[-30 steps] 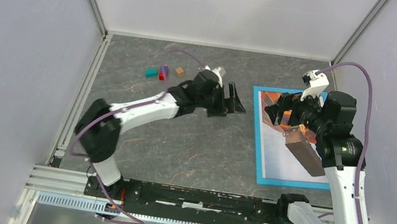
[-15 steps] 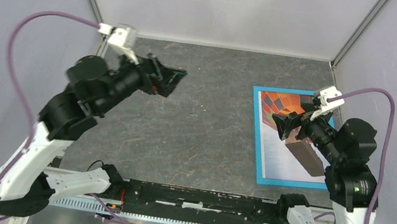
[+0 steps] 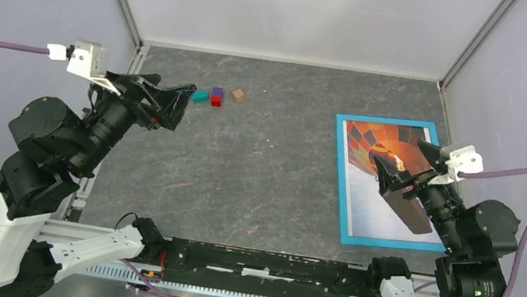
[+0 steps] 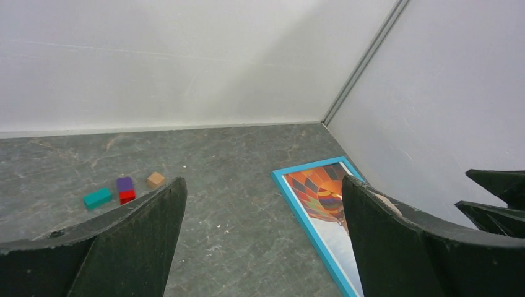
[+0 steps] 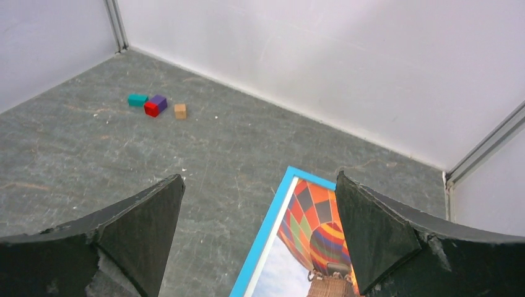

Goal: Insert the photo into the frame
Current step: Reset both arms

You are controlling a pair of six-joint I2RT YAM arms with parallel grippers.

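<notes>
The frame (image 3: 340,177), thin and light blue, lies flat on the right side of the table. The photo (image 3: 371,145), an orange and red patchwork balloon on pale sky, lies inside it, face up. My right gripper (image 3: 403,160) is open and empty, raised above the frame's middle. In the right wrist view the gripper (image 5: 260,176) looks down on the frame's left edge (image 5: 266,232) and the photo (image 5: 312,229). My left gripper (image 3: 176,108) is open and empty, raised high at the far left. In the left wrist view that gripper (image 4: 263,180) points towards the frame (image 4: 303,204) and photo (image 4: 319,192).
A teal block (image 3: 200,96), a purple and red block (image 3: 216,98) and a tan cube (image 3: 237,95) lie at the back left of the grey tabletop. White walls close off the back and both sides.
My left arm has swung from the table's middle up and back to the far left. My right arm has lifted and drawn back towards the near edge. Frame and photo have not moved.
</notes>
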